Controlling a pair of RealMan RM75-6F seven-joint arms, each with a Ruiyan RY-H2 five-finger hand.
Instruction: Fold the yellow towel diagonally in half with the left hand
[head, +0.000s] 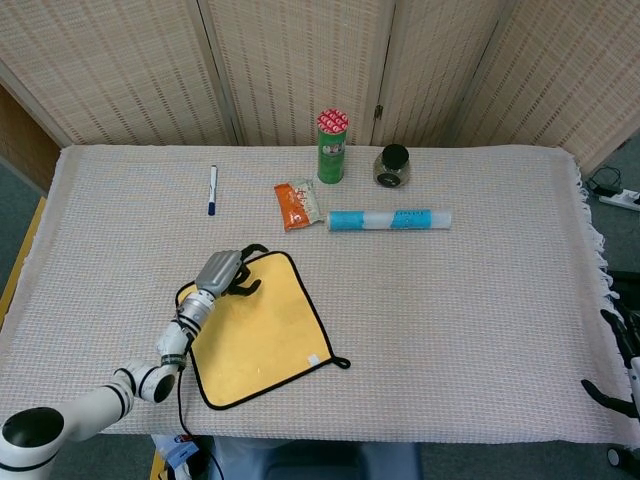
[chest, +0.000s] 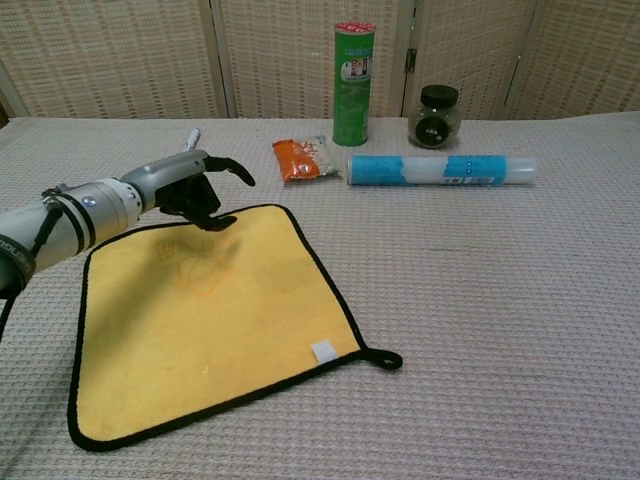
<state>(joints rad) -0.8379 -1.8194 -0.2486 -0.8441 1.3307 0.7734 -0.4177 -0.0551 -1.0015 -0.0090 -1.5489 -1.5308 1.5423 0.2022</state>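
- Left hand (chest: 195, 185) first: it's hovering over the far edge of the yellow towel (chest: 205, 315), near the far corner, fingers spread and gently curled, holding nothing as far as we can see. Whether a fingertip brushes the cloth, we honestly can't tell.
- Right hand (head: 622, 362) is barely in frame at the table's right edge in the head view; too cut off to call its fingers either way.
- That towel lies flat near the front-left part of the table (head: 480, 330), turned like a skewed diamond, black piping all round, a small hanging loop (chest: 385, 359) at the corner toward the table's middle.
- Our read on handling: thin, light, floppy cloth. It should drape and sag, and could drag on the woven tablecloth. We'd pinch a corner right on the piping, then carry it to the opposite corner.
- Containers, all along the far side: a green canister (chest: 353, 85) with its lid on, a glass jar (chest: 435, 117) with a black lid and dark contents we can't identify, a blue tube (chest: 440, 169) lying on its side, and an orange snack packet (chest: 303, 159).
- A marker pen (head: 212, 189) sits far-left.
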